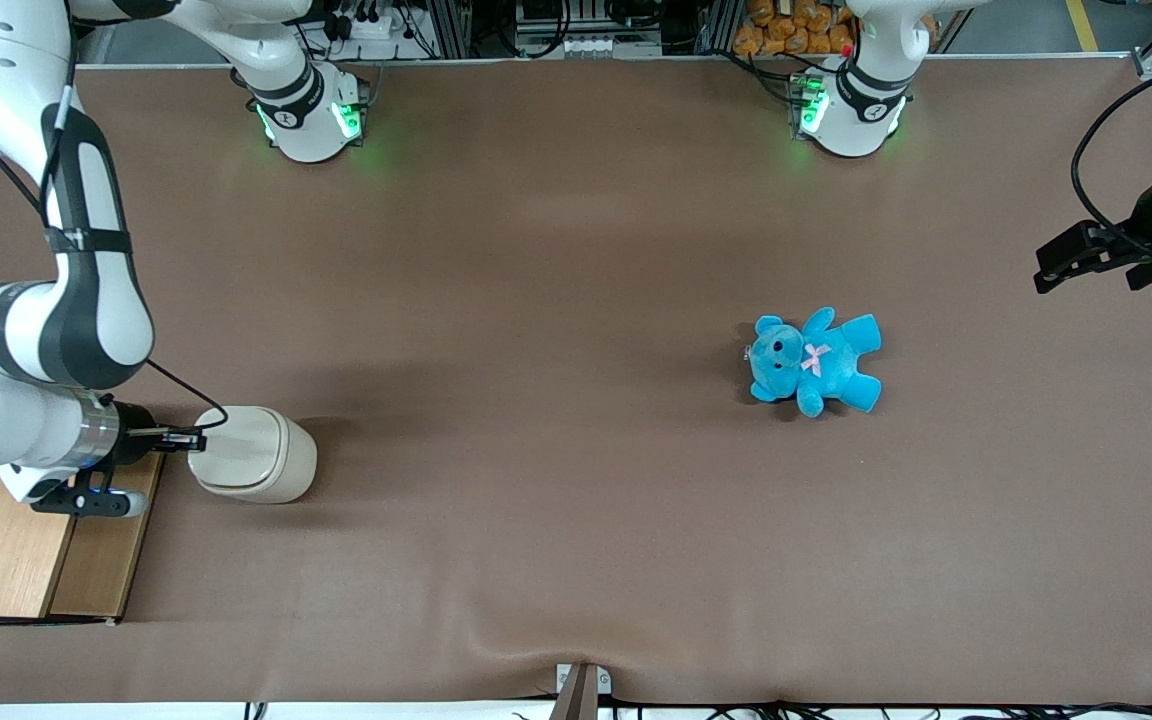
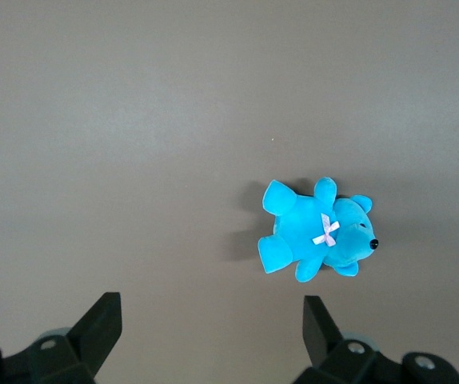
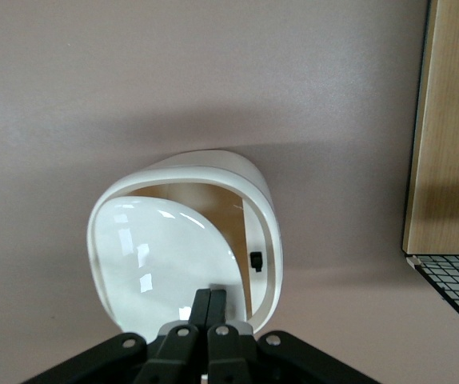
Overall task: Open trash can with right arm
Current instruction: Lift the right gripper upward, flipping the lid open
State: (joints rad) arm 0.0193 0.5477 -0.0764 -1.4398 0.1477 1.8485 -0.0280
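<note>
The cream-beige trash can stands on the brown table near the working arm's end. In the right wrist view its rim surrounds the glossy white lid. The lid is tilted, with a gap between lid and rim showing the brownish inside. My right gripper reaches in level with the can's top edge. Its thin black fingers are pressed together with nothing between them, and the tips rest against the lid's edge.
A wooden box lies beside the can at the table's edge, under my wrist, and shows in the right wrist view with a dark mesh next to it. A blue teddy lies toward the parked arm's end.
</note>
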